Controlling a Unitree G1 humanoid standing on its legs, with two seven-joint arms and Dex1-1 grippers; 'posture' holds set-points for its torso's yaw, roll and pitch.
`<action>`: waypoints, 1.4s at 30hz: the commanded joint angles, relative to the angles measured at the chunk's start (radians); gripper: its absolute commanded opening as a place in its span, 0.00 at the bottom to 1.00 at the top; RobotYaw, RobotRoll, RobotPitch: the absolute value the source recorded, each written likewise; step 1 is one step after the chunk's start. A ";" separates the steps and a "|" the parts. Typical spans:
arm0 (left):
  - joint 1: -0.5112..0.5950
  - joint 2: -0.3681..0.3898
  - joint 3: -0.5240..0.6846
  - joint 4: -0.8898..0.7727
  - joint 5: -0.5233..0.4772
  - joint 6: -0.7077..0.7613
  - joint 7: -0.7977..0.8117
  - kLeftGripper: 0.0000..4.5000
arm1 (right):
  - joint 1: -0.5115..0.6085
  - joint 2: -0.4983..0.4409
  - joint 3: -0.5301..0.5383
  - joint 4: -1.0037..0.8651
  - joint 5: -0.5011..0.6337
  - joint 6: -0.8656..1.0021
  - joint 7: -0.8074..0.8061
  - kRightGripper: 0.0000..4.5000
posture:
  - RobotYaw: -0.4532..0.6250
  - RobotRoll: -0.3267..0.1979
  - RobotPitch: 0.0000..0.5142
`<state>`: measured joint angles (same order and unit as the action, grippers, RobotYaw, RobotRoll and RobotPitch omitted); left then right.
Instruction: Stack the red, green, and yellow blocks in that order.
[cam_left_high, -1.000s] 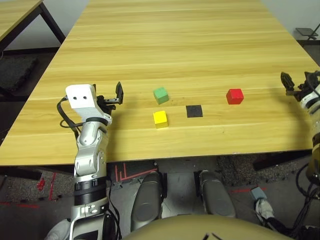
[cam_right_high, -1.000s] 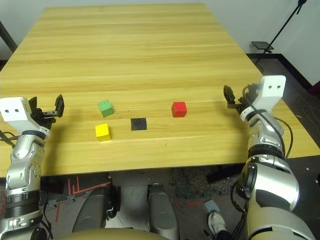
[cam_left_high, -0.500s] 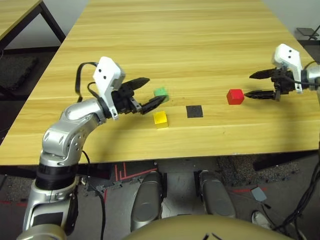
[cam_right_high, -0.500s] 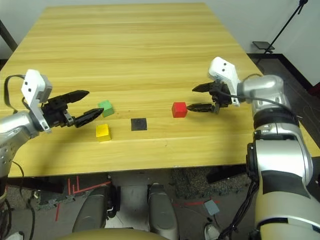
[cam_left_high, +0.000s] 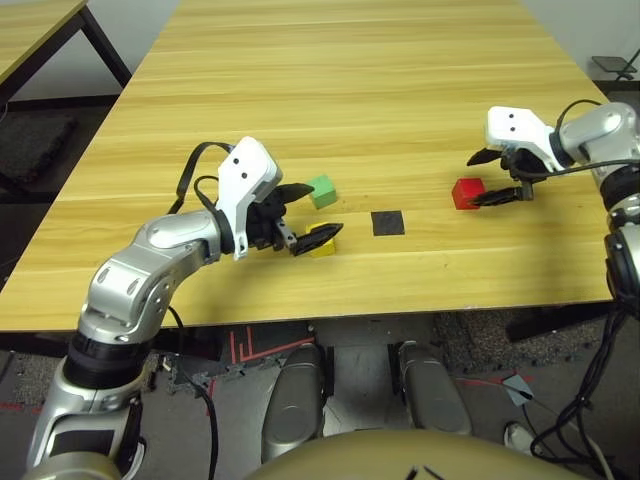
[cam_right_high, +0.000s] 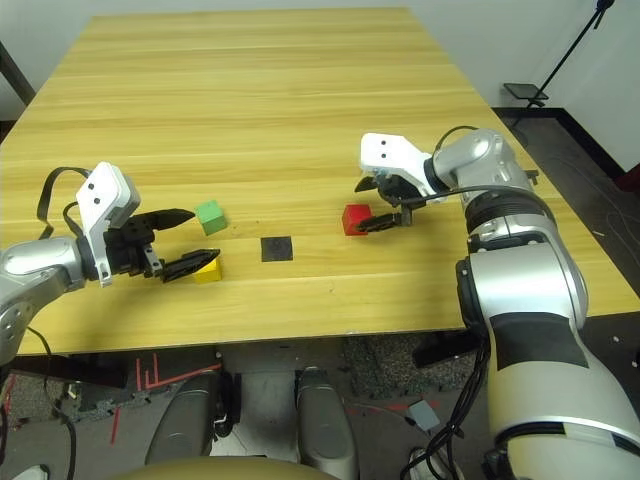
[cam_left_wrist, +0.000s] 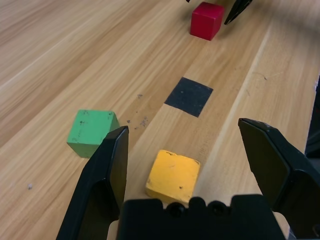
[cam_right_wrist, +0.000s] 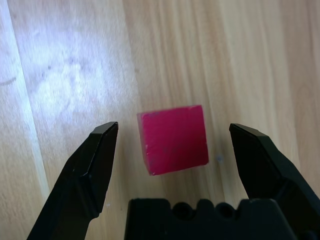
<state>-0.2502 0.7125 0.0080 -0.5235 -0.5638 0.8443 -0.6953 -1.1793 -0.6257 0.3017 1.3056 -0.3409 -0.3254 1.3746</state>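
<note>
While all three blocks lie apart on the tabletop (cam_left_high: 400, 90), nothing is stacked, so the opening pick-up is judged to be in hand. The right end effector (cam_right_wrist: 172, 150) is spread wide with the red block (cam_right_wrist: 173, 139) between its fingers, untouched. The left end effector (cam_left_wrist: 197, 165), equally wide, is held well above the yellow block (cam_left_wrist: 172, 175), the green block (cam_left_wrist: 92, 131) just beside it. Next, closing on red seems called for.
</note>
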 joint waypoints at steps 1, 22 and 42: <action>0.016 0.005 0.014 -0.032 -0.017 0.026 0.015 0.99 | -0.002 0.007 0.020 0.019 -0.035 -0.020 -0.031 1.00 | 0.86 0.29 0.11; 0.035 -0.009 0.027 -0.116 -0.069 0.103 0.092 1.00 | -0.068 0.162 -0.004 -0.076 0.014 0.132 0.107 0.45 | 0.89 0.25 0.16; -0.033 -0.021 -0.007 -0.066 -0.061 0.124 0.109 1.00 | 0.089 0.262 0.153 -0.620 -0.016 0.577 0.150 0.45 | 0.91 0.17 0.19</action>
<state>-0.2849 0.6881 0.0054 -0.5875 -0.6268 0.9546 -0.5914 -1.1099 -0.3569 0.4344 0.7335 -0.3705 0.2293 1.5130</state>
